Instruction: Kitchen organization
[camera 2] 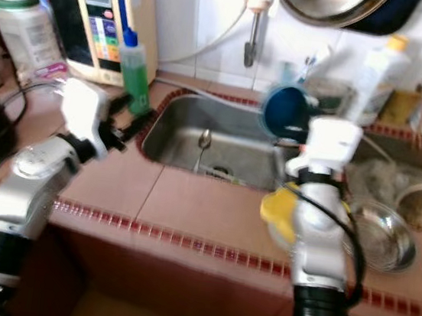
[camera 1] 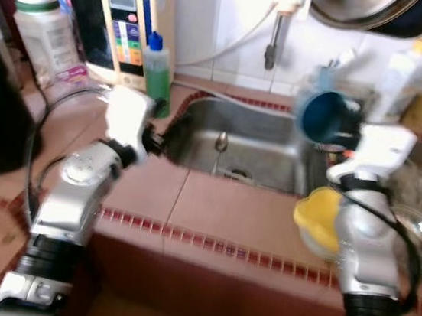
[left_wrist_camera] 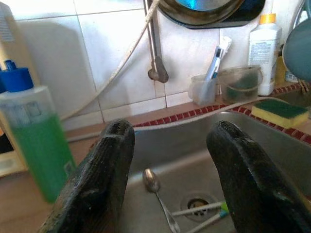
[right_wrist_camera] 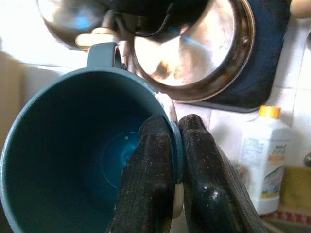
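While the left tool [left_wrist_camera: 167, 179] hangs wide open and empty over the sink's [camera 1: 274, 146] left rim, a green soap bottle [camera 1: 158, 74] stands close beside it on the desk [camera 1: 213, 204] and a water purifier [camera 1: 127, 24] rises behind. Ahead of its fingers [left_wrist_camera: 102, 174] the basin lies open, with a spoon [left_wrist_camera: 154, 187] by the drain. Further right, the right tool [right_wrist_camera: 176, 179] is pinched on the rim of a blue mug [camera 1: 328, 114], held above the sink's right edge. Beyond it hang steel pans [right_wrist_camera: 194, 48]; beside it stand a white bottle [right_wrist_camera: 265, 160], a yellow sponge [left_wrist_camera: 279, 110] and steel bowls [camera 2: 382, 237].
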